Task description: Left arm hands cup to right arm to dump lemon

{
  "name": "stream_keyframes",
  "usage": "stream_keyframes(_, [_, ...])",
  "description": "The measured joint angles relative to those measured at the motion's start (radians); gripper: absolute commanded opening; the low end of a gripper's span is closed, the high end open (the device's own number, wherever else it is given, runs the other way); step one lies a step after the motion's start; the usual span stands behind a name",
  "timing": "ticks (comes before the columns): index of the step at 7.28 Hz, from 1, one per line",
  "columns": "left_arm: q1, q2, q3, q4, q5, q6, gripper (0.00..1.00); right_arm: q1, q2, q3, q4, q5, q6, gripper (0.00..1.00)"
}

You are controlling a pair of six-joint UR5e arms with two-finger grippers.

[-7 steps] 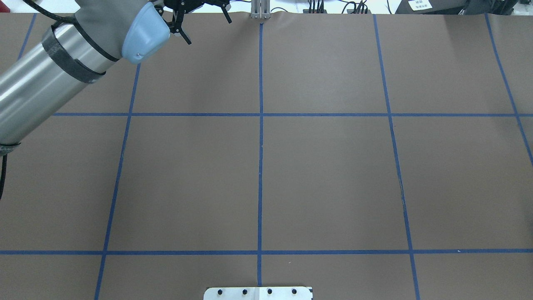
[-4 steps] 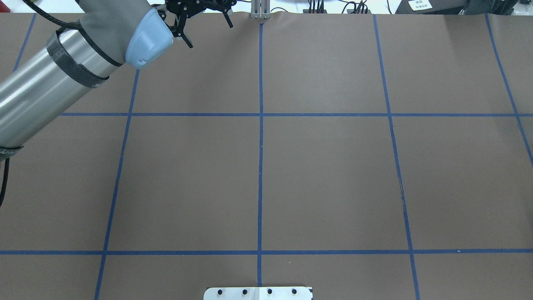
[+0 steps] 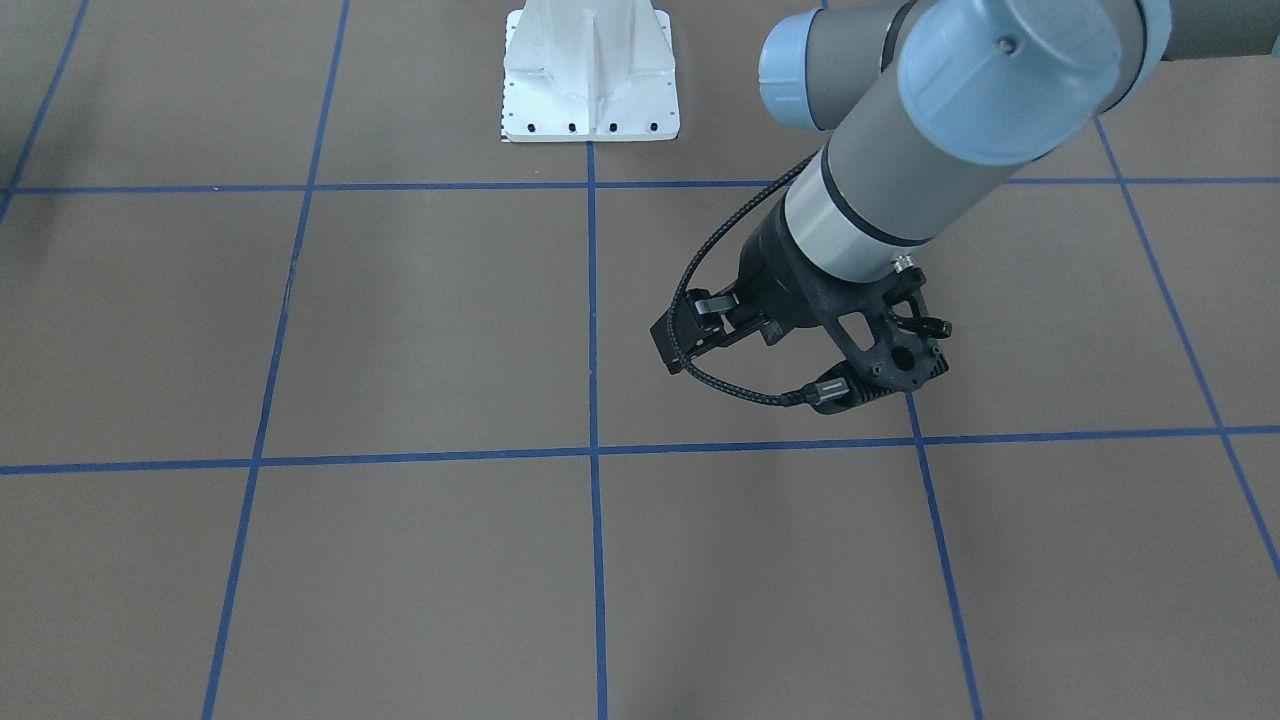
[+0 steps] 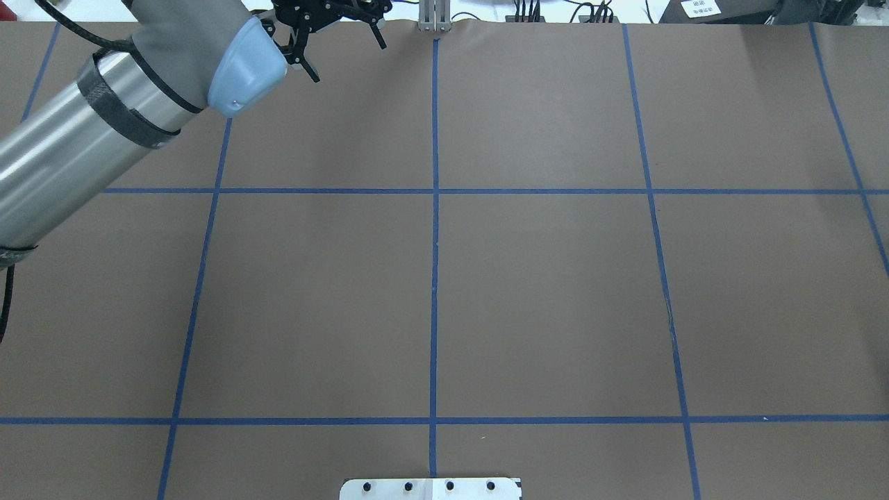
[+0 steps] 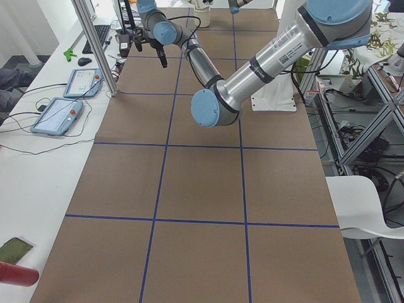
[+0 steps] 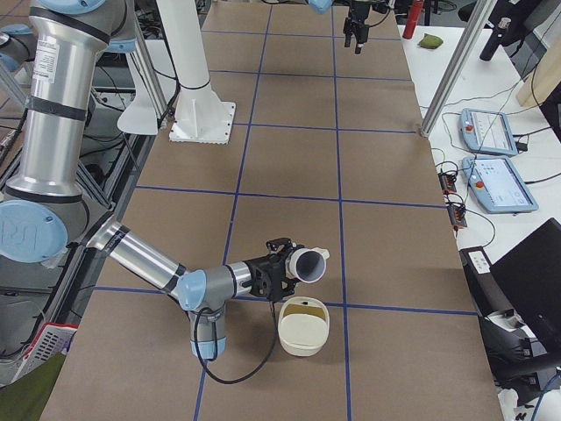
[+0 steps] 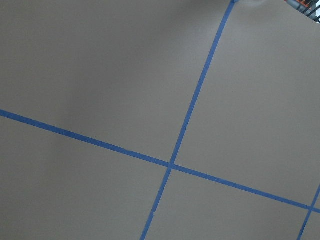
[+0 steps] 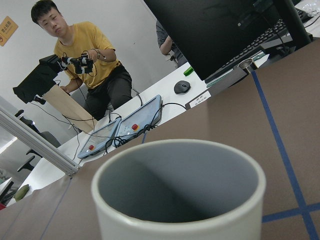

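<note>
1. The left arm is stretched over the far-left part of the table, which is covered w/ brown paper and blue tape lines.
2. The left gripper is seen at the table's far edge. Its two fingers are spread wide and nothing is held betw. them.
3. In the left wrist view only brown paper and a crossing of tape lines are shown.
4. The right arm is bent low over the right end of the table.
5. The cup is carried at the tip of the right gripper, clear of the table. It is tipped on its side, w/ the mouth turned sideways to the gripper and the handle on top.
6. The right fingers are closed on the cup; how far apart it keeps them cannot be told, as they are covered by it.
7. In the right wrist view the cup's pale rim and grey inside fill the lower part.
8. A cream bowl stands on the table just below the cup's mouth. Sth. dark yellowish is seen in it; whether this is the lemon cannot be told.
9. Beyond the table a seated person in a yellow shirt, two tablets and a dark monitor are seen.
</note>
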Motion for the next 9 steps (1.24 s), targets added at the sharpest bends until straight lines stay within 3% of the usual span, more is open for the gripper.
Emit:
stream_keyframes(3, [0.000, 0.018, 0.000, 0.000, 0.000, 0.028, 1.00, 0.007, 0.016, 0.151, -0.225, 0.009, -0.207, 0.00])
stream_keyframes(5, [-0.001, 0.019, 0.002, 0.001, 0.010, 0.037, 1.00, 0.007, 0.050, 0.311, -0.485, 0.006, -0.393, 0.00])
stream_keyframes(7, [-0.003, 0.020, 0.006, 0.001, 0.020, 0.041, 1.00, -0.010, 0.156, 0.393, -0.717, 0.001, -0.518, 0.00])
stream_keyframes(9, [-0.003, 0.020, 0.009, 0.000, 0.020, 0.041, 1.00, -0.055, 0.303, 0.407, -0.927, -0.007, -0.589, 0.00])
